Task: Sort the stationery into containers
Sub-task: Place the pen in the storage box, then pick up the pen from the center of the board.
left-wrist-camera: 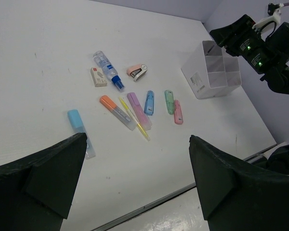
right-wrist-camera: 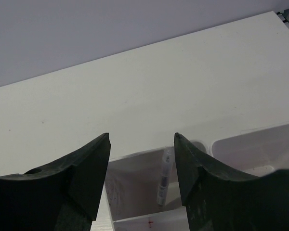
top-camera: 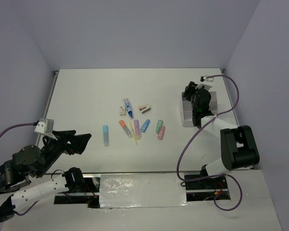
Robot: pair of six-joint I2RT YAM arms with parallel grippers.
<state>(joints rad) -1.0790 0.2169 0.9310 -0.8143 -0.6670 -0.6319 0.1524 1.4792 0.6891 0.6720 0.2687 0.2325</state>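
1. Your right gripper (right-wrist-camera: 142, 140): jaws apart, nothing held, hanging over the containers (left-wrist-camera: 202, 79) at 3 o'clock on the table. A thin pen (right-wrist-camera: 164, 175) stood in one compartment.
2. Your left gripper (left-wrist-camera: 137, 138): jaws wide apart, nothing held, at 8 o'clock.
3. Stationery (top-camera: 135, 122): loose at table centre, unsorted. The orange marker (left-wrist-camera: 113, 109), yellow pen (left-wrist-camera: 135, 120) and purple marker (left-wrist-camera: 137, 109) lay crowded together.

Hazards: closing on one of these could have dragged its neighbours. A low right finger could have snagged a compartment wall and shoved the block.

Translucent-white bins (left-wrist-camera: 200, 79), sky-blue marker (left-wrist-camera: 81, 132) (blue-capped pen (left-wrist-camera: 116, 113))
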